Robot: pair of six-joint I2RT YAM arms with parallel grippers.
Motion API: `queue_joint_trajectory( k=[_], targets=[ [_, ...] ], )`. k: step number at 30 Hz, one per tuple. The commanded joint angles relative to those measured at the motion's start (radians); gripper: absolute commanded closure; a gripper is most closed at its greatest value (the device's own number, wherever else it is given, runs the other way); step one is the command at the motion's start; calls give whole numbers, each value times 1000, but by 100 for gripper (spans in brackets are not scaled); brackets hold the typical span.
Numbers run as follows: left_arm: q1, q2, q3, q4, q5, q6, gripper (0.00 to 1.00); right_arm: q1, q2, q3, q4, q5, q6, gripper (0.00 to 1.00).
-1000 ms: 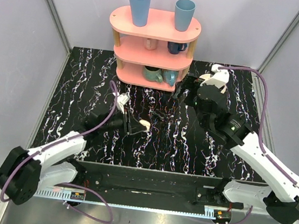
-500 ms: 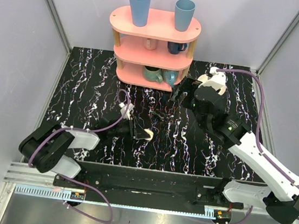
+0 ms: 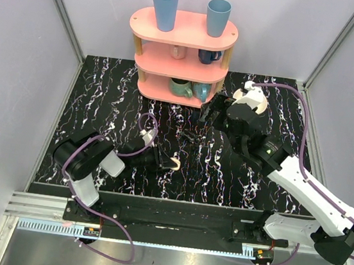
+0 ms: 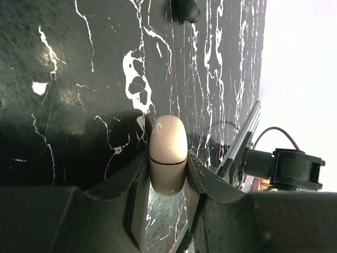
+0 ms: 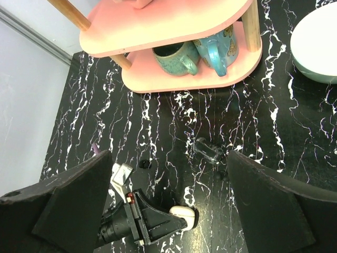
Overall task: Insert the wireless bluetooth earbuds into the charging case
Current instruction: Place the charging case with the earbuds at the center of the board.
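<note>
My left gripper (image 3: 166, 164) is shut on the charging case (image 3: 174, 164), a small cream-white rounded case with its lid closed, held low over the black marbled table. The case sits between the fingers in the left wrist view (image 4: 167, 153) and also shows in the right wrist view (image 5: 184, 215). No off-white earbuds show in any view. Two small dark bits (image 5: 145, 164) (image 5: 222, 173) and a small clear object (image 5: 207, 150) lie on the table beyond the case; I cannot tell what they are. My right gripper (image 5: 169, 158) is wide open and empty, high above them.
A pink three-tier shelf (image 3: 180, 55) stands at the back with blue cups on top and mugs (image 5: 179, 58) on the lower tiers. A round cream bowl (image 5: 316, 42) sits right of the shelf. Grey walls close in both sides.
My left arm has folded in, and its gripper has carried the case a little nearer and to the right. The right gripper has shifted slightly towards the shelf.
</note>
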Motion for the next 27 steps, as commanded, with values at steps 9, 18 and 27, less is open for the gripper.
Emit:
queue_joint_trajectory(
  k=[9, 18, 27],
  targets=[
    [-3, -86, 0, -100, -85, 80, 43, -31, 91, 1, -20, -49, -80, 3],
    [6, -344, 47, -518, -243, 239, 1, -107, 170, -1, -14, -166, -179, 2],
    [6, -677, 201, -956, -412, 419, 1, -123, 331, 16, 9, -126, -386, 3]
  ],
)
